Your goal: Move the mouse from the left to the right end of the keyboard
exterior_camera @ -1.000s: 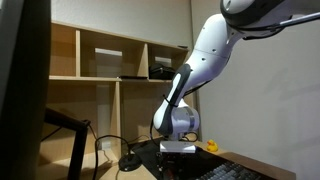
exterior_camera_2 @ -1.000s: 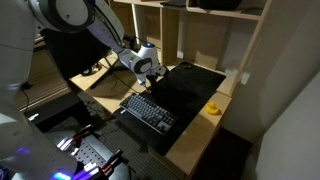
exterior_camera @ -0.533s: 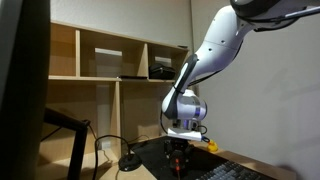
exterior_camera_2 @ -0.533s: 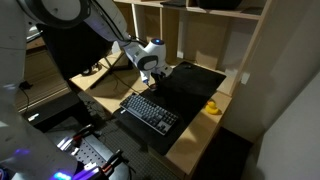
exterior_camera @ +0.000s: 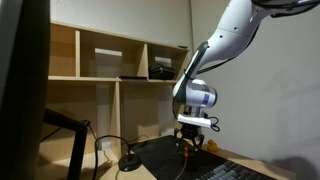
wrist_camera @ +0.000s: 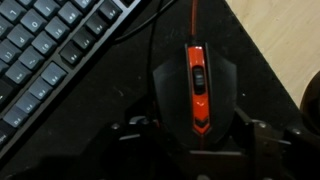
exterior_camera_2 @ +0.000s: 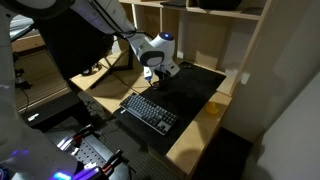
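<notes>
The mouse (wrist_camera: 195, 92), gripped by its sides in the pincer (wrist_camera: 195, 130), hangs over the counter (exterior_camera_2: 192, 143) near its middle, long axis across the jaws, with the keyboard (wrist_camera: 45, 50) toward the front edge.

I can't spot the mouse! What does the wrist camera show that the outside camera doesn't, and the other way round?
Clear only in the wrist view: the black mouse with its red stripe, sitting between the gripper's fingers. Only an exterior view: the robot arm, the shelves and a small yellow thing. Both: the keyboard and the black mat.
</notes>
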